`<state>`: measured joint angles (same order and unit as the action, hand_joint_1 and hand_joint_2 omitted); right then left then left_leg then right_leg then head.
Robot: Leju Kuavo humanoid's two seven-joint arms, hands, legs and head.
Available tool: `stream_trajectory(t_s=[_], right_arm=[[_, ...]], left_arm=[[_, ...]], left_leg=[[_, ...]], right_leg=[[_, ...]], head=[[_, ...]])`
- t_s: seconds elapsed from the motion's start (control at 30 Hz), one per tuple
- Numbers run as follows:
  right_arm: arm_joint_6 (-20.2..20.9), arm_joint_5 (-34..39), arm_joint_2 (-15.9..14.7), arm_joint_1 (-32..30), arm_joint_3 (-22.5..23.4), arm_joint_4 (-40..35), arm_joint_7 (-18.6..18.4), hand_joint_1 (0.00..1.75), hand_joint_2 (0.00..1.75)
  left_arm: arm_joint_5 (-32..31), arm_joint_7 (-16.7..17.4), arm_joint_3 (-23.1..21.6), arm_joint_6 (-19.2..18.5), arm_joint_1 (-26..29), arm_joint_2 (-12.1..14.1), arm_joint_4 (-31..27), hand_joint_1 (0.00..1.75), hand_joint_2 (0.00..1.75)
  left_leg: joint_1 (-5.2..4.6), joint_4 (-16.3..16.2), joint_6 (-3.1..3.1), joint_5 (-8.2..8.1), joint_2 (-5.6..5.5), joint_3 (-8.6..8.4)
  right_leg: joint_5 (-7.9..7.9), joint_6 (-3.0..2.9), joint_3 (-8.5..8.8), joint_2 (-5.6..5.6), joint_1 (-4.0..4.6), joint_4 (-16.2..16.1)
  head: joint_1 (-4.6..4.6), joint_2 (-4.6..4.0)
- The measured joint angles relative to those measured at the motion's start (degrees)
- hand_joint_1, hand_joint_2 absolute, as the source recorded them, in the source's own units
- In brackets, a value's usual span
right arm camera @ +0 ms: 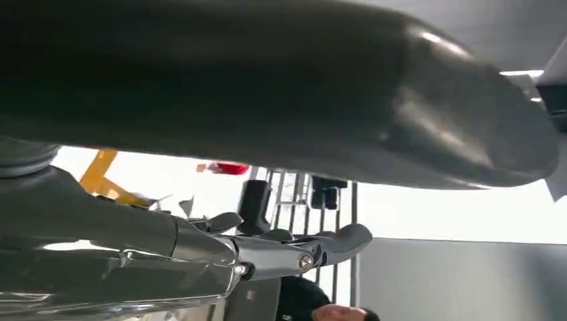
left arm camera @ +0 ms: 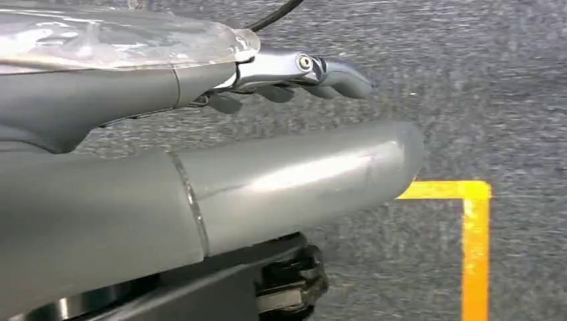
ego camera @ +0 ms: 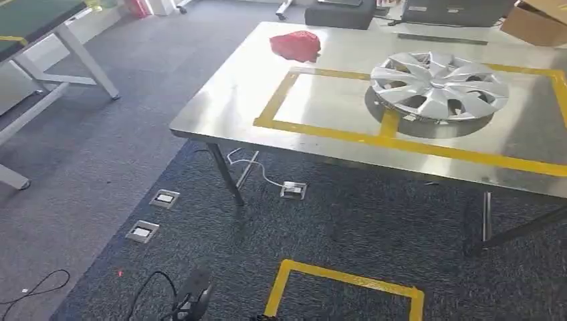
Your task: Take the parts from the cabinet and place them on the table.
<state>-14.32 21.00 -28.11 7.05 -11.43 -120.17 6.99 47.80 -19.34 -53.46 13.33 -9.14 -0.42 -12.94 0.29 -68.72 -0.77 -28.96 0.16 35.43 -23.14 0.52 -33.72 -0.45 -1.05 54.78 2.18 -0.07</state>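
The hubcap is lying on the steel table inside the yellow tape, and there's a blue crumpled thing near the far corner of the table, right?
Nearly. The hubcap does lie on the steel table within the yellow tape, but the crumpled thing near the far corner is red, not blue. The head view shows it.

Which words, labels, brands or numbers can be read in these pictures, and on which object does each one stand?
No text can be read in any view.
Silver hubcap: its centre cap may carry an emblem, too small and blurred to read.
Floor socket plates: a pale patch on each, not legible.
Red object on the steel table: no lettering visible.
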Motion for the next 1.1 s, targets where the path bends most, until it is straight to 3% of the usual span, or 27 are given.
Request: stream_trajectory(t_s=[0.03, 0.1, 0.17, 0.2, 0.23, 0.27, 0.3, 0.33, 0.37, 0.4, 0.43, 0.47, 0.53, 0.57, 0.6, 0.63, 0.7, 0.73, 0.77, 0.83, 0.87, 0.9, 0.93, 0.97, 1.03, 1.07, 1.1], right_arm=[[0.0, 0.0, 0.0, 0.0, 0.0, 0.0, 0.1, 0.00, 0.00], [0.0, -0.1, 0.1, 0.1, 0.0, 0.0, 0.4, 0.00, 0.00], [-0.1, -0.2, 0.2, 0.1, -0.1, 0.1, 0.6, 0.00, 0.00], [-0.1, -0.2, 0.3, 0.1, -0.1, 0.1, 0.7, 0.00, 0.00], [-0.2, -0.2, 0.3, 0.0, -0.1, 0.2, 0.8, 0.00, 0.00], [-0.3, -0.3, 0.4, -0.1, -0.1, 0.2, 0.9, 0.00, 0.00], [-0.5, -0.3, 0.4, 0.0, -0.1, 0.3, 0.9, 0.00, 0.00], [-0.6, -0.3, 0.4, -0.1, -0.1, 0.3, 1.0, 0.00, 0.00], [-0.6, -0.3, 0.5, -0.2, -0.1, 0.4, 1.1, 0.00, 0.00], [-0.7, -0.3, 0.5, -0.3, -0.1, 0.5, 1.2, 0.00, 0.00], [-0.7, -0.3, 0.5, -0.4, -0.2, 0.5, 1.2, 0.00, 0.00], [-0.7, -0.4, 0.5, -0.3, -0.3, 0.6, 1.2, 0.00, 0.00], [-0.9, -0.5, 0.7, 0.0, -0.5, 0.8, 1.3, 0.00, 0.00], [-0.9, -0.6, 0.7, 0.2, -0.5, 0.8, 1.3, 0.00, 0.00], [-1.0, -0.8, 0.8, 0.6, -0.6, 0.9, 1.3, 0.00, 0.00], [-1.0, -1.0, 0.9, 0.8, -0.6, 0.9, 1.4, 0.00, 0.00], [-1.1, -1.3, 1.2, 1.3, -0.9, 1.2, 1.3, 0.00, 0.00], [-1.1, -1.4, 1.4, 1.3, -1.0, 1.3, 1.2, 0.00, 0.00], [-1.1, -1.5, 1.7, 1.6, -1.1, 1.6, 1.3, 0.00, 0.00], [-1.1, -1.6, 2.0, 2.0, -1.3, 1.9, 1.3, 0.00, 0.00], [-1.1, -1.7, 2.2, 2.0, -1.4, 2.0, 1.4, 0.00, 0.00], [-1.0, -1.8, 2.3, 2.0, -1.5, 2.1, 1.4, 0.00, 0.00], [-1.0, -1.8, 2.5, 2.0, -1.6, 2.3, 1.4, 0.00, 0.00], [-1.0, -1.8, 2.6, 2.0, -1.7, 2.5, 1.5, 0.00, 0.00], [-0.8, -1.8, 2.8, 2.0, -1.8, 2.8, 1.8, 0.00, 0.00], [-0.8, -1.8, 2.8, 2.0, -1.9, 2.9, 1.9, 0.00, 0.00], [-0.7, -1.8, 2.8, 2.0, -1.9, 3.0, 2.1, 0.00, 0.00]], left_arm=[[0.0, 0.0, 0.0, 0.0, -0.1, 0.0, 0.0, 0.00, 0.00], [0.0, 0.0, 0.0, 0.0, -0.4, 0.2, 0.0, 0.00, 0.00], [0.0, 0.1, -0.1, 0.0, -0.6, 0.2, 0.0, 0.00, 0.00], [0.0, 0.2, -0.1, 0.0, -0.6, 0.2, 0.0, 0.00, 0.00], [0.0, 0.2, -0.1, 0.0, -0.4, 0.1, 0.0, 0.00, 0.00], [0.0, 0.4, -0.1, 0.0, -0.5, 0.2, 0.0, 0.00, 0.00], [-0.1, 0.4, -0.1, 0.0, -0.5, 0.2, 0.0, 0.00, 0.00], [-0.2, 0.5, -0.1, 0.0, -0.5, 0.1, 0.0, 0.00, 0.00], [-0.2, 0.6, -0.2, -0.1, -0.5, 0.1, 0.0, 0.00, 0.00], [-0.2, 0.6, -0.2, -0.1, -0.5, 0.1, 0.0, 0.00, 0.00], [-0.2, 0.6, -0.2, -0.2, -0.5, 0.1, 0.0, 0.00, 0.00], [-0.2, 0.5, -0.2, -0.3, -0.5, 0.2, 0.0, 0.00, 0.00], [0.0, 0.5, -0.2, -0.5, -0.5, 0.3, 0.0, 0.00, 0.00], [0.0, 0.5, -0.2, -0.6, -0.6, 0.3, 0.0, 0.00, 0.00], [0.2, 0.4, -0.2, -0.7, -0.6, 0.3, 0.0, 0.00, 0.00], [0.2, 0.4, -0.2, -0.8, -0.6, 0.4, 0.0, 0.00, 0.00], [0.4, 0.4, -0.2, -0.9, -0.7, 0.5, 0.0, 0.00, 0.00], [0.5, 0.4, -0.2, -1.0, -0.6, 0.7, 0.0, 0.00, 0.00], [0.5, 0.4, -0.2, -1.0, -0.6, 0.8, 0.0, 0.00, 0.00], [0.6, 0.5, -0.2, -1.0, -0.6, 0.9, 0.0, 0.00, 0.00], [0.6, 0.5, -0.2, -1.0, -0.6, 0.9, 0.0, 0.00, 0.00], [0.6, 0.5, -0.2, -1.0, -0.7, 0.9, 0.0, 0.00, 0.00], [0.6, 0.5, -0.2, -1.0, -0.7, 1.0, 0.0, 0.00, 0.00], [0.6, 0.5, -0.2, -1.0, -0.7, 1.0, 0.0, 0.00, 0.00], [0.6, 0.5, -0.2, -1.1, -0.9, 1.0, 0.0, 0.00, 0.00], [0.6, 0.5, -0.2, -1.0, -1.0, 1.1, 0.0, 0.00, 0.00], [0.6, 0.5, -0.2, -1.1, -1.2, 1.1, 0.0, 0.00, 0.00]], left_leg=[[-0.02, 5.0, 0.41, 1.28, -0.02, -3.59], [-0.59, 15.3, 1.27, -0.52, -0.12, -10.43], [-0.77, 15.6, 2.01, 0.30, -0.20, -9.87], [-1.03, 15.6, 2.22, 0.44, -0.19, -9.59], [-0.47, 16.5, 3.07, 1.45, -0.03, -8.98], [-0.40, 16.5, 3.32, 2.27, 0.24, -8.57], [-0.40, 16.6, 3.73, 2.96, 0.24, -7.67], [-0.44, 16.4, 4.32, 3.52, 0.33, -6.80], [-0.53, 16.4, 4.27, 4.15, 0.36, -6.03], [-0.64, 16.3, 4.34, 4.75, 0.36, -5.23], [-0.67, 16.1, 4.27, 5.43, 0.36, -4.22], [-0.68, 15.8, 4.14, 6.04, 0.36, -3.09], [-0.65, 14.8, 3.80, 7.04, 0.35, -0.91], [-0.65, 14.3, 3.56, 7.46, 0.32, -0.08], [-0.85, 13.8, 3.18, 7.79, 0.27, 0.57], [-0.88, 13.6, 2.93, 8.17, 0.28, 0.69], [-0.60, 14.3, 2.19, 9.63, 0.29, 0.77], [-1.04, 14.5, 1.80, 10.37, 0.17, 1.04], [-0.60, 13.9, 1.49, 9.05, 0.04, 1.40], [-0.42, 8.1, 0.70, 1.34, 0.01, 3.71], [-0.27, 3.7, 0.40, -2.18, 0.00, 4.74], [-0.11, -0.9, 0.12, -4.54, 0.01, 5.53], [0.01, -4.3, -0.04, -4.50, 0.01, 5.69], [0.11, -5.6, -0.12, -2.43, 0.00, 5.04], [0.27, -1.9, -0.09, 2.58, 0.01, 0.83], [0.33, 3.4, 0.02, 3.25, 0.00, -3.36], [0.35, 9.3, 0.21, 1.56, -0.07, -7.90]], right_leg=[[0.56, 0.17, -0.61, 0.10, 0.01, 0.1], [1.39, 0.76, -1.12, 0.13, 0.30, 0.1], [2.80, 1.40, -0.96, 0.00, -0.03, -0.6], [3.47, 1.79, -1.08, 0.01, -0.09, -0.9], [3.92, 2.32, -1.41, 0.12, 0.30, -1.1], [1.89, 2.35, -2.09, 0.29, -0.05, -0.4], [-2.03, 2.52, -3.00, 0.25, -0.07, 2.5], [-6.11, 2.65, -4.02, 0.28, -0.17, 7.0], [-9.13, 2.80, -4.74, 0.28, -0.14, 11.6], [-10.65, 2.94, -5.05, 0.28, -0.13, 15.4], [-10.05, 3.01, -4.73, 0.28, -0.13, 17.8], [-7.81, 3.03, -3.48, 0.28, -0.12, 17.8], [-3.49, 2.83, 1.81, 0.27, -0.12, 11.8], [-3.86, 2.59, 5.73, 0.28, -0.11, 6.6], [-6.58, 2.30, 8.79, 0.28, 0.18, 1.1], [-7.04, 1.89, 9.87, 0.40, 0.38, -1.4], [-6.25, 1.16, 8.79, 0.33, 0.81, -0.7], [-5.26, 0.54, 7.61, 0.22, 0.40, -1.1], [-4.45, 0.19, 7.16, -0.15, 0.07, -1.2], [-3.18, -0.64, 5.26, -0.28, -0.02, -1.3], [-2.42, -0.68, 4.40, -0.27, -0.02, -1.3], [-1.59, -0.66, 3.32, -0.27, -0.02, -1.2], [-0.74, -0.58, 2.24, -0.27, -0.02, -1.2], [0.13, -0.45, 1.66, -0.29, -0.06, -1.1], [1.72, -0.05, -0.36, -0.20, -0.13, -1.0], [2.45, 0.29, -1.18, -0.13, -0.17, -0.9], [2.94, 0.64, -1.46, -0.13, -0.07, -0.8]], head=[[0.07, 0.00], [0.55, 0.00], [0.35, 0.00], [0.68, 0.00], [0.48, 0.00], [0.42, 0.00], [0.07, 0.00], [-0.13, 0.00], [-0.28, 0.00], [-0.37, 0.00], [-0.48, 0.00], [-0.54, 0.00], [-0.68, 0.00], [-0.70, 0.00], [-0.72, 0.00], [-0.52, 0.00], [-0.70, 0.00], [-0.65, 0.00], [-0.85, 0.00], [-0.43, 0.00], [-0.35, 0.00], [-0.35, 0.00], [-0.28, 0.00], [-0.26, 0.00], [-0.02, 0.00], [0.16, 0.00], [0.42, 0.00]])
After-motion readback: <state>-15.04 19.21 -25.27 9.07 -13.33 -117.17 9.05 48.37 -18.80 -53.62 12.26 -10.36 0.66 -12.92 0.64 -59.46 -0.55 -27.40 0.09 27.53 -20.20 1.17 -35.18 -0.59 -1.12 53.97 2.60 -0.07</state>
